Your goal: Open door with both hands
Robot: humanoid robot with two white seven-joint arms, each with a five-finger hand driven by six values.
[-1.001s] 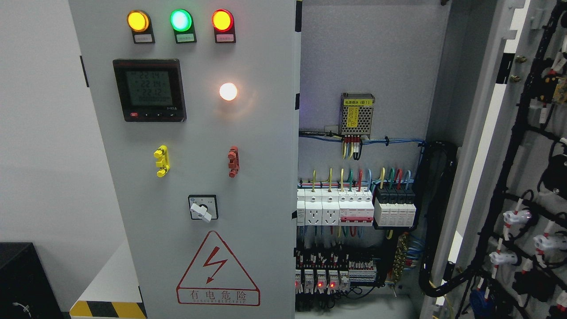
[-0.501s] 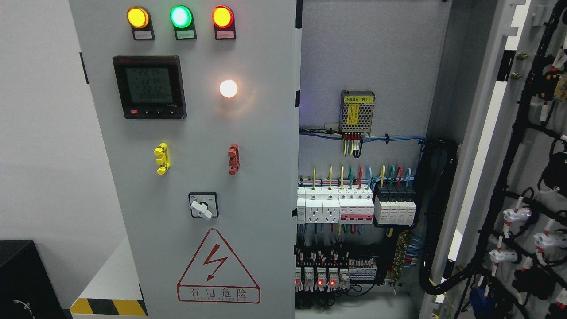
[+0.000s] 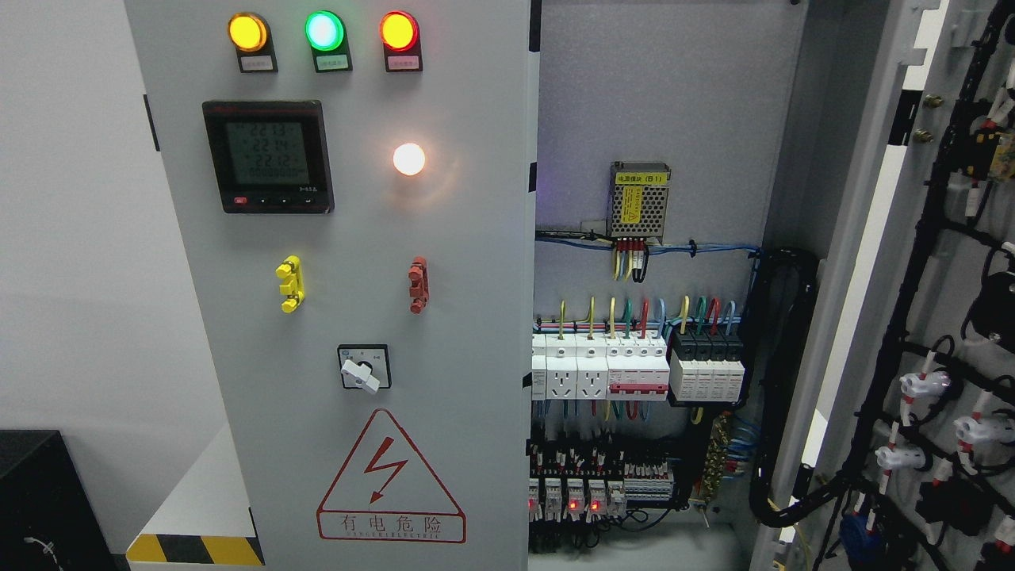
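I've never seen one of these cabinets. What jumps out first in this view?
Probably the three lit lamps, amber, green and red, in a row at the top of the closed left door, with a glowing white lamp below. Low on that door sits a red lightning warning triangle. To the right, the open cabinet shows coloured wiring above white breakers.

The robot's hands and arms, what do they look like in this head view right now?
Neither arm nor hand shows in the head view, so their colours, shapes and cables cannot be described. The frame holds only the grey left door with its lamps and meter, the open cabinet interior, and the right door swung open, its black wiring exposed.
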